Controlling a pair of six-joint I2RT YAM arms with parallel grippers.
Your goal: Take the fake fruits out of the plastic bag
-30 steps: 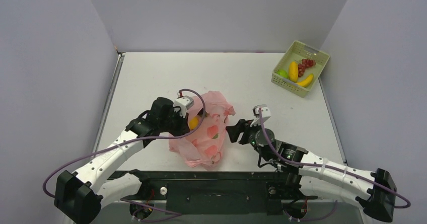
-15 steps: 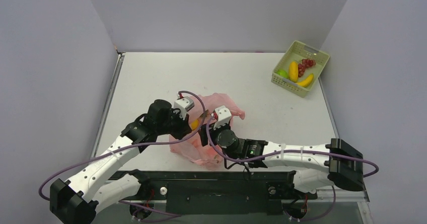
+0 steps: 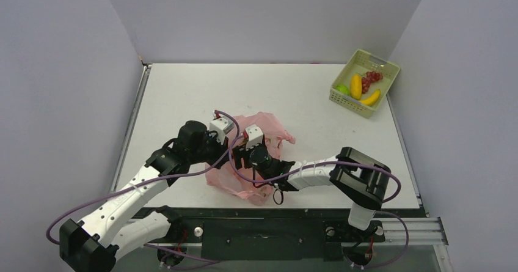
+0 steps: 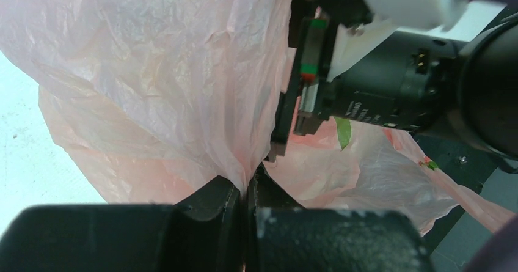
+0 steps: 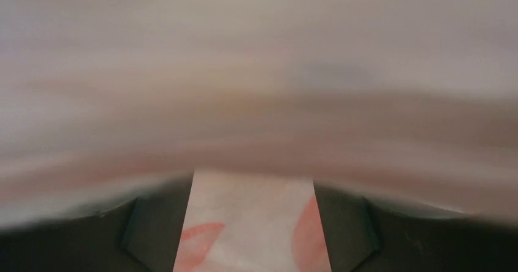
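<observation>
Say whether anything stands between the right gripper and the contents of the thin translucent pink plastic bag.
Yes: crinkled film of the pink plastic bag lies right before the open right gripper, and its wrist view shows nothing beyond that.

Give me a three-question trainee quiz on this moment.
1. True or false: the left gripper is shut on a fold of the plastic bag.
2. Multiple choice: where is the banana? A) in the basket at the table's far right corner; B) held by an arm; C) loose on the table beside the bag.
3. Fill in: in its wrist view, the right gripper has its jaws ____, with pink bag film showing between them.

Key: 1 true; 2 A; 3 open.
</observation>
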